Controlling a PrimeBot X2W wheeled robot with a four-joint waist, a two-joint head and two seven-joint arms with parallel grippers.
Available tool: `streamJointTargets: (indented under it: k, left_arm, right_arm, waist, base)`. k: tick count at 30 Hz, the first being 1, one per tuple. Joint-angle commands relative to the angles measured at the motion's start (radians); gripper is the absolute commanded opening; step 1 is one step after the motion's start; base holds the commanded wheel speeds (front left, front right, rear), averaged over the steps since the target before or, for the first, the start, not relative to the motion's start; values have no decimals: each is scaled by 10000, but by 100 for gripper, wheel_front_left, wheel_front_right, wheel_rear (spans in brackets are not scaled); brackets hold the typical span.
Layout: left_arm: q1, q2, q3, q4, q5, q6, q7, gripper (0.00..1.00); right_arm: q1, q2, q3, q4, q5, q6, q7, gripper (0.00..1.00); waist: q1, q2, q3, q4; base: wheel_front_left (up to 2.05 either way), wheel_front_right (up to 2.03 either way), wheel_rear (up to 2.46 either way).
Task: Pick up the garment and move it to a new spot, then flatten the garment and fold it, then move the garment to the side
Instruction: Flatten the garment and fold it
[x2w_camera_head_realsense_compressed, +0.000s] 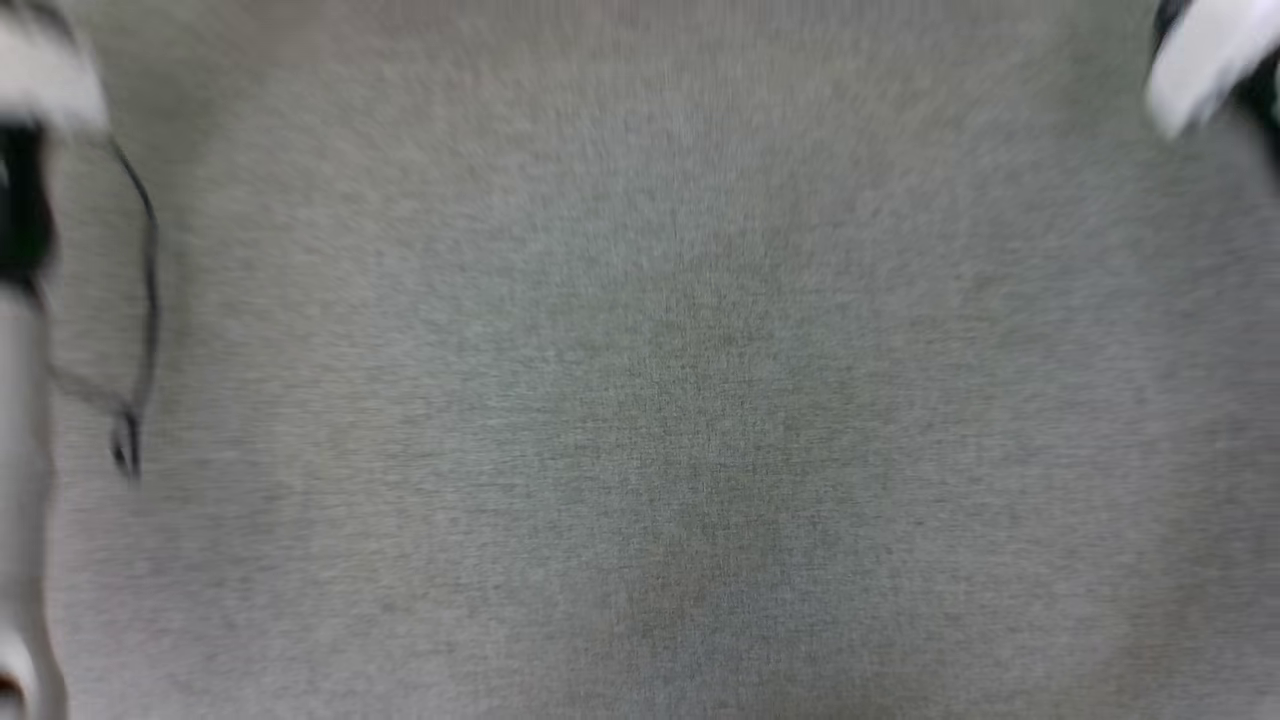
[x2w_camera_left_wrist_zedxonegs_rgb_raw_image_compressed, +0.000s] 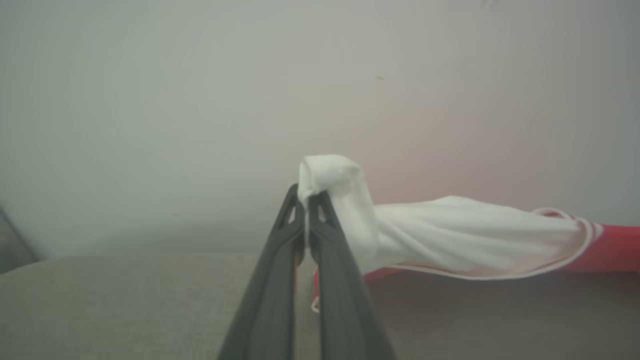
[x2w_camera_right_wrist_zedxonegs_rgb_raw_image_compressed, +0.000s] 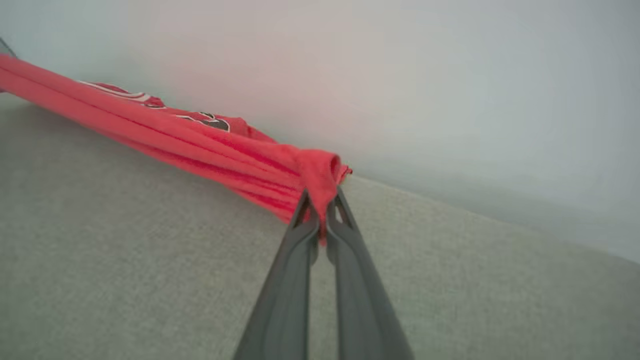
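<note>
Firstly, at the left, we find the left gripper clamped shut on a bunched fold of the white sleeve of the garment, the cloth pinched at the fingertips and bulging just above them. From that hold the sleeve, edged in striped trim, runs rightward in the left wrist view into red fabric, apparently lifted off the grey cloth surface, with a pale wall behind. The head view is heavily blurred: we note a pale forearm and a dark cable at its left edge, and another pale arm part at its upper right corner. At the right, the right gripper is closed on a gathered end of red fabric; the garment stretches away as a taut, twisted band, its black lettering partly visible.
</note>
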Motion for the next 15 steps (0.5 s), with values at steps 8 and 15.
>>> streamJointTargets:
  k: [8,15]
  left_arm:
    - [5483,-317,895,-2348,-348,737,-48,0]
    - [9278,-801,1042,-4436,-716,1800,585,0]
  right_arm:
    - [4237,-730,-632,-1644,156,-39,817,0]
    - [7768,-522,-1918,-3314,-177,-39,1837,0]
  waist:
    - [0,0,-3035,256]
    - [0,0,-4366,341]
  base:
    - [0,0,0]
    - [0,0,0]
